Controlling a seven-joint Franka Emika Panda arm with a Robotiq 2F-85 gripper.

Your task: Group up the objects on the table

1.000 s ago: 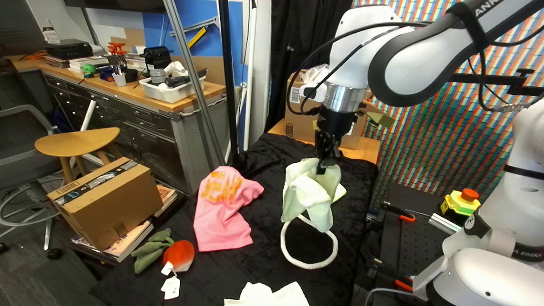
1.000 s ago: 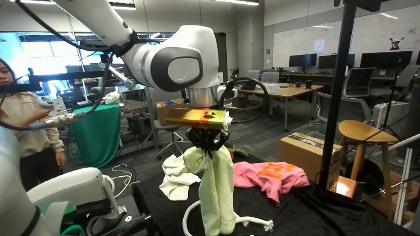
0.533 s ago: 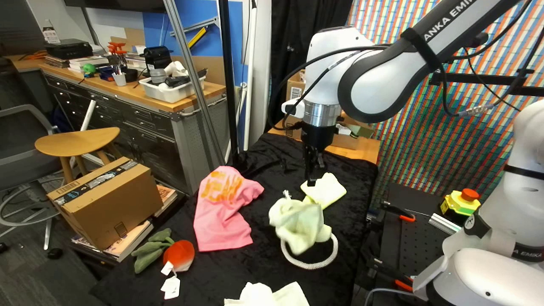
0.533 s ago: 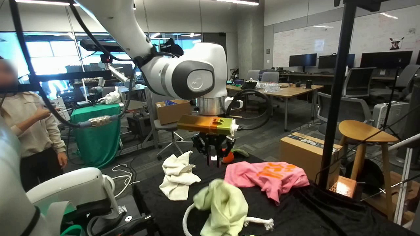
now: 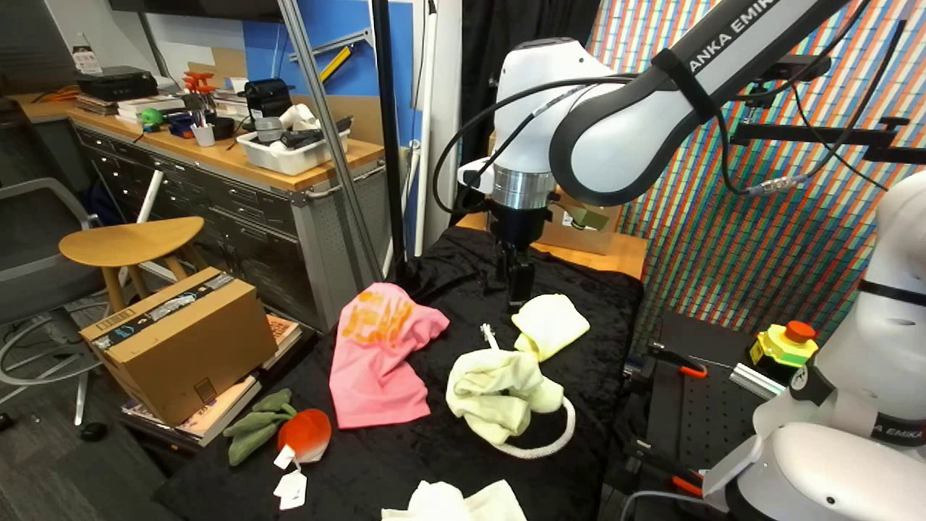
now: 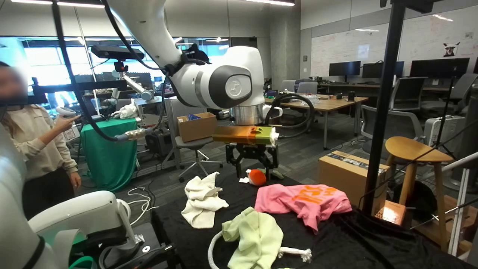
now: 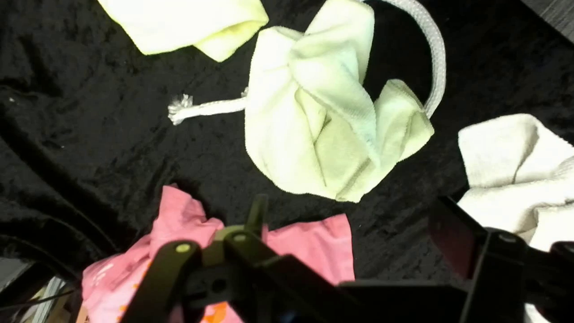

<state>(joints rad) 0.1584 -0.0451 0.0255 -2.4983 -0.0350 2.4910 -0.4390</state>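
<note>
The pincer (image 6: 253, 175) hangs in the air above the black-covered table (image 5: 604, 362), its two fingers (image 5: 521, 284) standing wide apart. A little nearer the edge by the robot's base (image 5: 832, 463) than the opposite edge, a pale green cloth (image 6: 257, 239) lies in a crumpled heap on top of a white rope (image 5: 532, 453). The heap hides part of the rope; a curved stretch shows toward the base, and a frayed end sticks out toward the end of the table where a carton (image 5: 579, 240) stands on bare wood (image 5: 628, 259). A pale yellow cloth (image 5: 553, 324), folded, lies just beside the heap, between it and the carton's end, on the side toward the base.

The pink cloth (image 5: 380, 369), printed in orange, lies rumpled near the opposite edge. Along that same edge, farther from the carton, is a red and green toy (image 5: 305, 434) with white tags (image 5: 291, 488). A white cloth (image 6: 203, 201) lies bunched toward the table's end away from the carton.

Past the edge on the pink cloth's side, a brown box (image 5: 184, 354) rests on books (image 5: 230, 407), with a wooden stool (image 5: 134, 239) near it and a cluttered workbench (image 5: 230, 161) farther back. In an exterior view a person (image 6: 43, 145) in a pale top stands beyond the robot's base, holding a white hand controller (image 6: 66, 111).
</note>
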